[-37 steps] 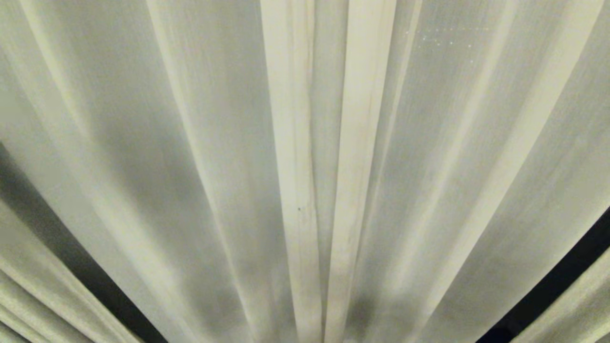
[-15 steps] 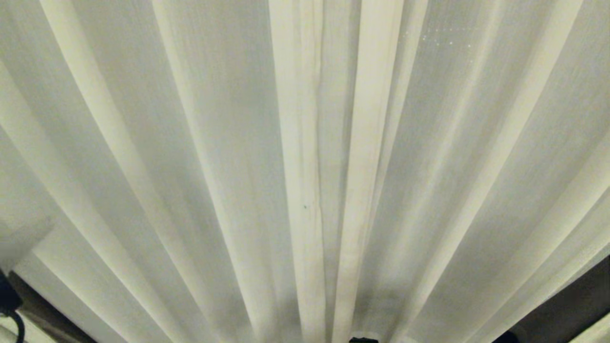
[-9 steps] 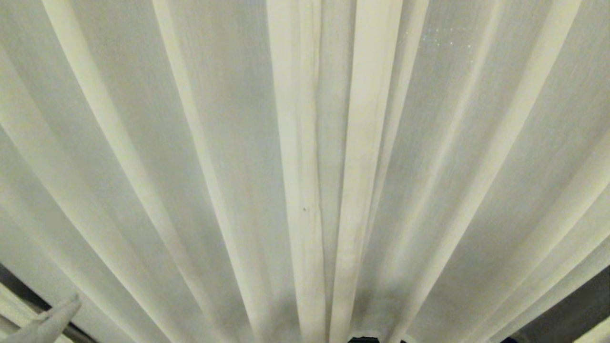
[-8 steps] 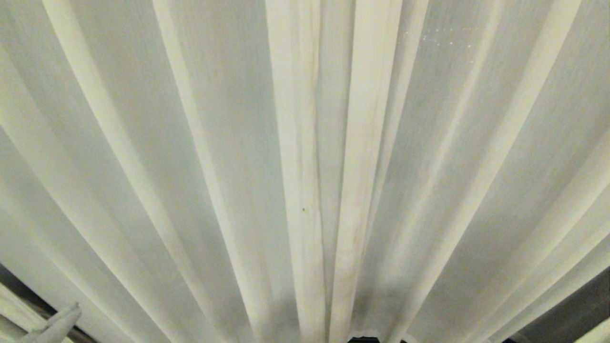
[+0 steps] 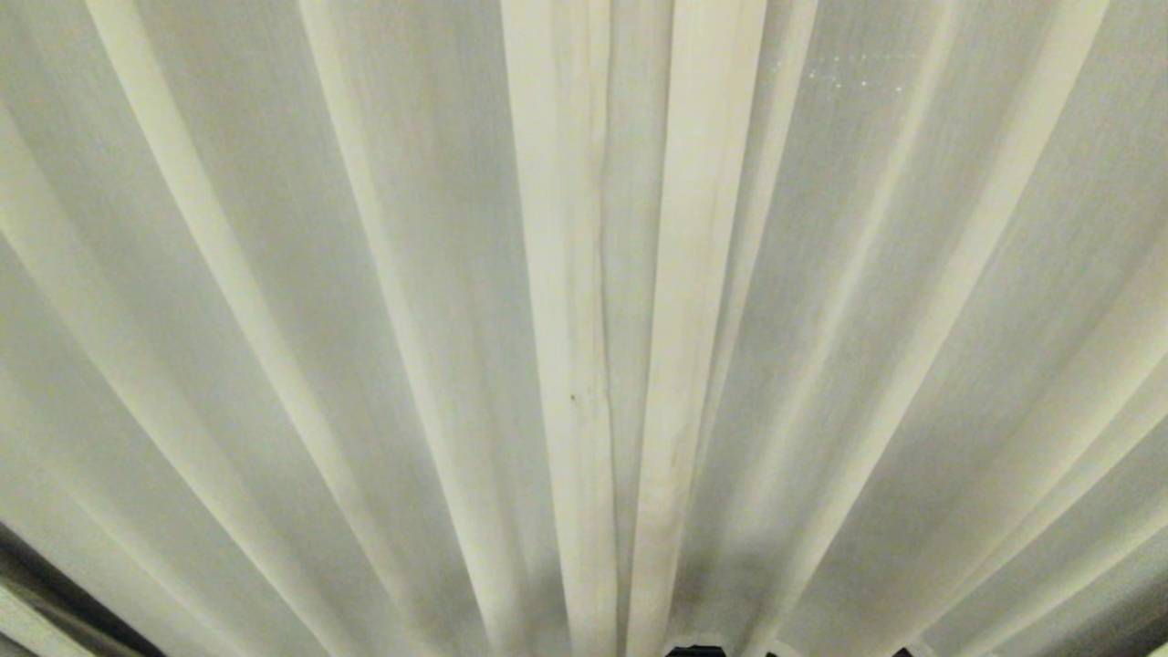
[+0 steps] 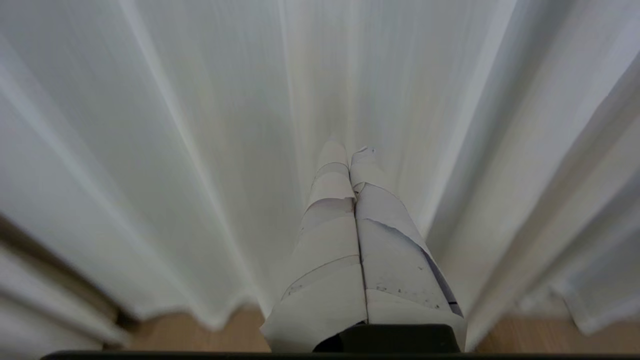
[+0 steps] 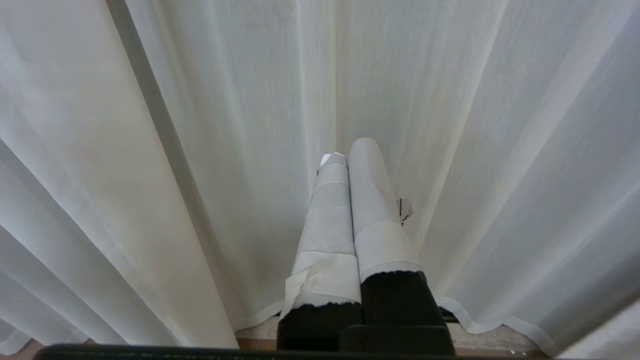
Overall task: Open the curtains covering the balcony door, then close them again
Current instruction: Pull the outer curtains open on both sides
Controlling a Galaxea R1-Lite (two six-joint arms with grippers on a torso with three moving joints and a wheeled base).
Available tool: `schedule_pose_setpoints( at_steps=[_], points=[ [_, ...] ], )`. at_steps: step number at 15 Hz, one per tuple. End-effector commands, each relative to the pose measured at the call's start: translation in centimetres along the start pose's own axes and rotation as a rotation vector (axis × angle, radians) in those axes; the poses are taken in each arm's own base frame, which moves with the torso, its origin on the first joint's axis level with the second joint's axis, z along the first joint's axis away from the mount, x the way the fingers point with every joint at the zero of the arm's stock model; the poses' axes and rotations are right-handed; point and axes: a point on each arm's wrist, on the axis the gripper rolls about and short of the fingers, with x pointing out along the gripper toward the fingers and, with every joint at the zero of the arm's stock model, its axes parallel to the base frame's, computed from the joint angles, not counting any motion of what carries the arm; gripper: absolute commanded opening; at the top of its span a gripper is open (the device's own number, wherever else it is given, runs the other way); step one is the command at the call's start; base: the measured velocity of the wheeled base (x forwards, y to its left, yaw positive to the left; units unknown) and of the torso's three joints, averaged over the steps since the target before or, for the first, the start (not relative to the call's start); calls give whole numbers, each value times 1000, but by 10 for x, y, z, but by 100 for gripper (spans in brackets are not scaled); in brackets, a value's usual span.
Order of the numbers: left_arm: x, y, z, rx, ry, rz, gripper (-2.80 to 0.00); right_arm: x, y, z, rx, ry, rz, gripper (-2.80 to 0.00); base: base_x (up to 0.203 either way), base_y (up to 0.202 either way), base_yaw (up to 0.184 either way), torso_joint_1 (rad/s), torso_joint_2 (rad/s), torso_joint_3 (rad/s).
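Before the robot: the curtains (image 5: 584, 319) are drawn across the whole head view; thin off-white sheer cloth in long pleats is seen, and two denser cream bands run side by side down the middle.
Balcony door: it cannot be seen in any view; it is judged to be behind the curtains, fully covered.
Left end effector (image 6: 350, 155): it is seen only in the left wrist view. Its two tape-wrapped fingers are pressed together with nothing between them. The tips are pointed at the curtains, close to a pleat; whether the cloth is touched cannot be told.
Right end effector (image 7: 347, 152): it is seen only in the right wrist view. Its fingers are also pressed together and nothing is held. It is aimed at the curtains in the same way.
Below the curtains: the hem is seen hanging just above a wooden floor (image 6: 170, 337) in the left wrist view.
Task state: the curtains are judged to be closed, with no cloth gripped by either end effector.
Risk, cloth: a loose edge of tape on the fingers could catch in the thin sheer, and threads could be pulled.
Risk, closing: a gap could be left between the two middle bands, so the balcony door would not be fully covered.
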Motion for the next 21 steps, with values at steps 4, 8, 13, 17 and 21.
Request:
schedule_pose_setpoints(
  at_steps=[4, 8, 13, 17, 21],
  points=[
    [-6, 0, -2, 4, -79, 3, -280, 0, 0, 0, 0, 0, 0, -280, 0, 0, 0, 0, 0, 0],
    [-6, 0, -2, -19, -78, 3, -280, 0, 0, 0, 0, 1, 0, -280, 0, 0, 0, 0, 0, 0],
    [-6, 0, -2, -20, -79, 3, -280, 0, 0, 0, 0, 1, 0, -280, 0, 0, 0, 0, 0, 0],
    [-6, 0, -2, -20, -78, 3, -280, 0, 0, 0, 0, 1, 0, -280, 0, 0, 0, 0, 0, 0],
    [-6, 0, -2, -20, -79, 3, -280, 0, 0, 0, 0, 0, 0, -280, 0, 0, 0, 0, 0, 0]
  ],
)
